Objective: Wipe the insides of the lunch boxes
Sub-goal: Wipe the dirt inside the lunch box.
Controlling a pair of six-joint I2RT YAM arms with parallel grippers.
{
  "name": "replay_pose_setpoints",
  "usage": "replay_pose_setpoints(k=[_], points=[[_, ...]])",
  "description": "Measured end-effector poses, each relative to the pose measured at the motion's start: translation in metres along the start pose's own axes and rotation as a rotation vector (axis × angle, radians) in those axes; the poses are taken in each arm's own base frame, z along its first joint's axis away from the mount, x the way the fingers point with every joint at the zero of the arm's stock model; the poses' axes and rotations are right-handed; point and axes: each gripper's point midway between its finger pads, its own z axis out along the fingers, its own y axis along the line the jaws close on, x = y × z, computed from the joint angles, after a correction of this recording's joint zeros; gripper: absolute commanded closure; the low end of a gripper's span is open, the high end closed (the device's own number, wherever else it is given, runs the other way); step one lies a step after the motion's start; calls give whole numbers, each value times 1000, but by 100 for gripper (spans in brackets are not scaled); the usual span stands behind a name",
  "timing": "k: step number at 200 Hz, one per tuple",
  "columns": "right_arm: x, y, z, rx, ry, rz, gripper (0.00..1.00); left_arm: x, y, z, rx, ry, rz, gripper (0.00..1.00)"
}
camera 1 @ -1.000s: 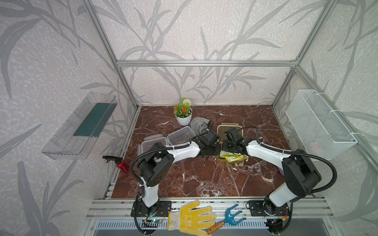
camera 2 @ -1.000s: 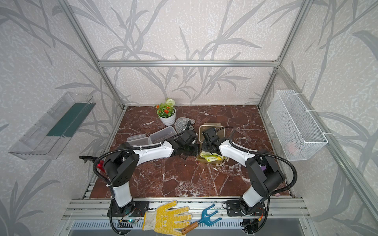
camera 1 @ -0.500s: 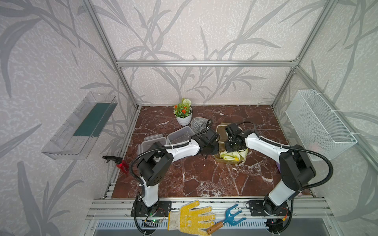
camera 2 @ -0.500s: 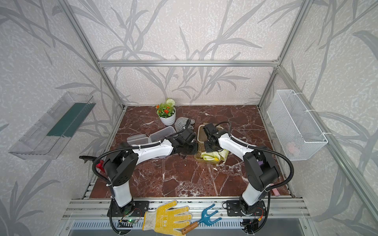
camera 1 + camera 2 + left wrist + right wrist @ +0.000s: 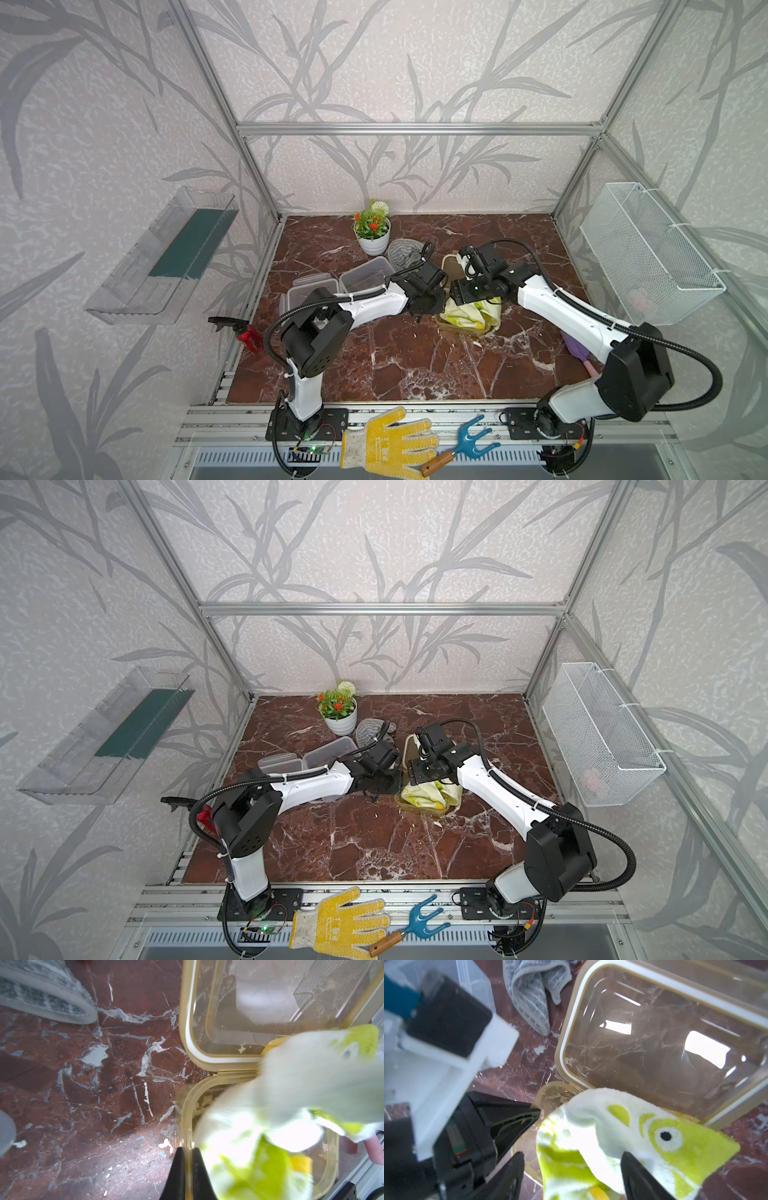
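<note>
In both top views the left gripper and right gripper meet over the amber lunch box, with the clear lunch box behind on the marble worktop.

Left wrist view: its jaws are pinched shut on the amber box's rim.

Right wrist view: its jaws stand wide, straddling the green-and-white cloth without gripping it; the amber lid lies beside.

- Red-brown marble counter carries everything.
- White flower pot stands at the back.
- Grey cloth lies just beside it.
- Clear lunch box, its lid alongside.
- Amber lunch box near its lid.
</note>
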Motion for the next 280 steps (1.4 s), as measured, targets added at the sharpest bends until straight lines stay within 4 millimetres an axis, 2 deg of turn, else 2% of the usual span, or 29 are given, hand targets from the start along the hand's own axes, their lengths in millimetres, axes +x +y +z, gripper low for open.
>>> replay_pose_setpoints(k=[25,58,71,85,115,134,154,172,187,194,213,231,242,258,280], points=[[6,0,-6,30,-2,-51,7,0,0,0,-2,2,1,94],[1,-7,-45,80,-136,-116,6,-1,0,1,-5,6,4,94],[3,-13,-49,94,-149,-126,5,-1,-1,1,-6,6,7,94],[11,-20,-36,116,-103,-133,5,-2,-1,1,-5,7,7,94],[37,-36,22,189,91,-163,10,-2,-2,1,-4,7,9,94],[52,-44,46,223,177,-176,22,-2,-1,1,-6,8,12,94],[57,-52,57,263,205,-186,38,-2,-2,1,-5,7,15,94],[55,-57,60,291,197,-197,63,-2,-1,1,-5,7,15,94],[51,-58,62,299,181,-211,91,-2,-2,1,-4,8,15,94],[50,-58,62,299,173,-215,100,-2,-2,1,-4,8,15,94],[44,-55,60,294,151,-222,100,-2,-2,1,-3,9,15,94],[36,-47,45,276,102,-237,100,-2,-2,1,-2,9,16,94],[25,-37,23,250,44,-240,100,-2,-2,1,-3,9,16,94],[-1,-20,-23,193,-84,-231,100,-2,-1,2,-4,9,15,94],[-42,4,-97,89,-306,-195,100,-4,-1,3,-2,4,14,94]])
